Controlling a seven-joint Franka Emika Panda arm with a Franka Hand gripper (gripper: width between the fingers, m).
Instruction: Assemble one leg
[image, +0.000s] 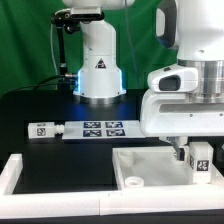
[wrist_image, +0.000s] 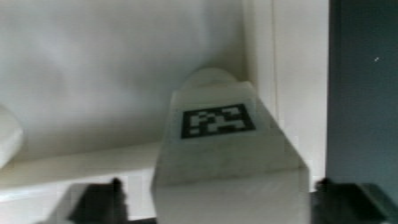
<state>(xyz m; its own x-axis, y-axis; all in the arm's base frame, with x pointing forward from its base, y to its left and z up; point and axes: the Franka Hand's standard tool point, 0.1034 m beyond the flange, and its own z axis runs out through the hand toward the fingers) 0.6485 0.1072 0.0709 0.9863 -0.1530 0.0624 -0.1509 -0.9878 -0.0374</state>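
We see the leg (wrist_image: 221, 140), a small white stubby plastic peg with a black-and-white square tag on its face, sitting between the two dark fingers (wrist_image: 98, 203) of the end effector (image: 195, 160), which is still wide open and closing around it. In the exterior view the leg (image: 202, 156) stands at the exterior view's right, in the near right corner of the large white square tray-like panel (image: 150, 170). In the wrist view the peg tapers away from the camera toward the pale inner surface of that panel (wrist_image: 107, 70), beside an upright rim.

A small round hole-like feature (image: 132, 182) sits near the panel's left edge, well apart from the leg. Beyond the panel, the flat white marker board (image: 90, 128) lies on the black table (image: 50, 110), with a separate small tagged white piece (image: 41, 129) just beside its left end. A white bar (image: 14, 172) stands at the exterior view's left front. The arm's white base (image: 98, 65) rises behind the board.
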